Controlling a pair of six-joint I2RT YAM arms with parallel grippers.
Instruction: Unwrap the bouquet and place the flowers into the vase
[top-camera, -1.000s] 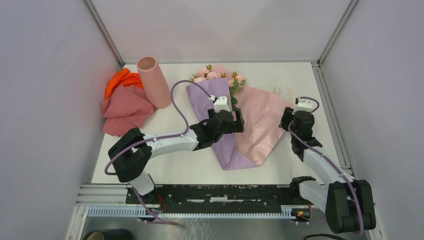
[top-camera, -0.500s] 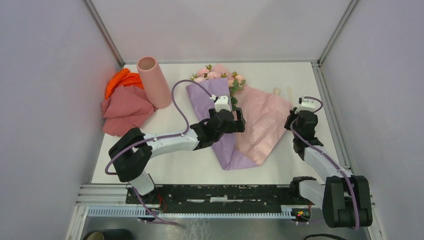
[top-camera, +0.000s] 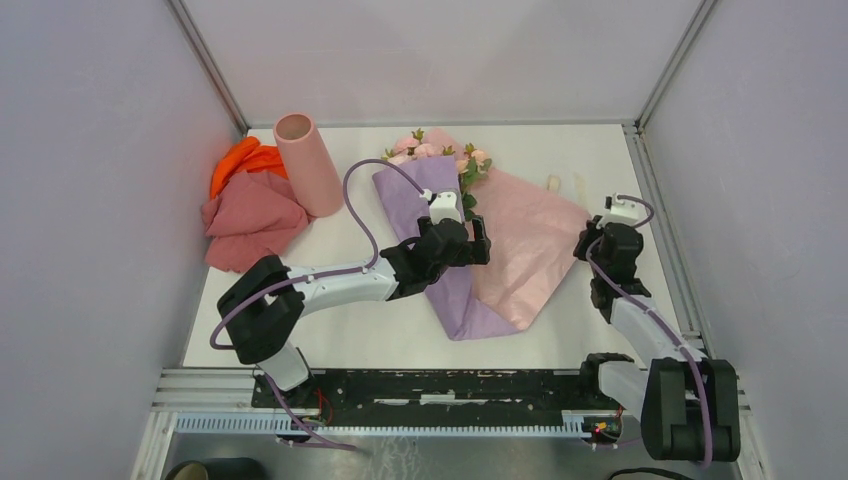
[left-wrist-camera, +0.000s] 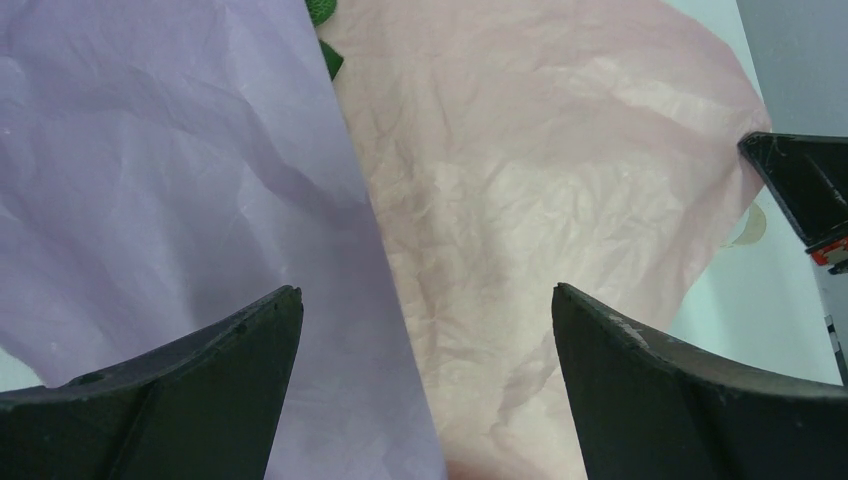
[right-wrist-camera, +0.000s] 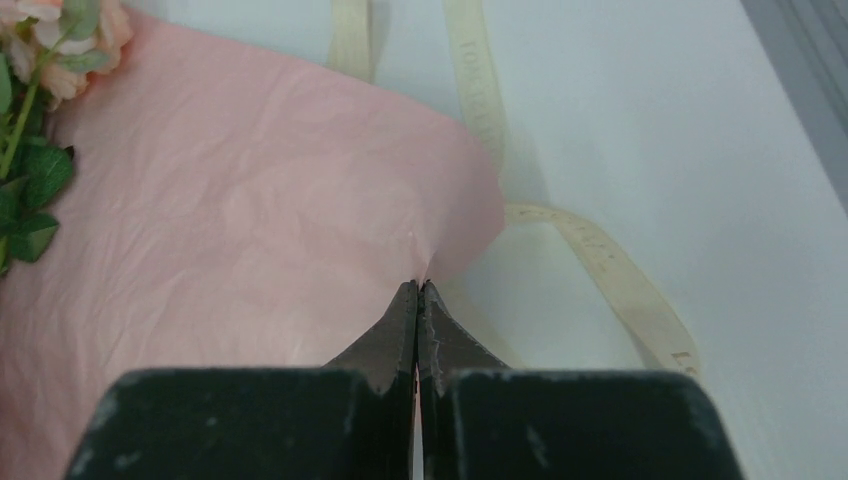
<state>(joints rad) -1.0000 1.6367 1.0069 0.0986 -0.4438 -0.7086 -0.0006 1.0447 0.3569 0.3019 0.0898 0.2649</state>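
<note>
While the left gripper (left-wrist-camera: 425, 295) hovers with its jaws spread wide above the seam where the lilac outer paper (left-wrist-camera: 170, 190) meets the pink inner sheet (left-wrist-camera: 540, 190), the right gripper (right-wrist-camera: 418, 290) is pinched tight on that sheet's puckered right edge, just beside the cream ribbon (right-wrist-camera: 590, 250) lying on the white table (top-camera: 560, 150). The bouquet (top-camera: 410, 190) lies opened out mid-table, its pale pink roses (top-camera: 428, 150) toward the far edge. The pale-pink vase (top-camera: 308, 165) stands to its left, beside a salmon-pink cloth (top-camera: 250, 225) and an orange cloth (top-camera: 240, 160).
</note>
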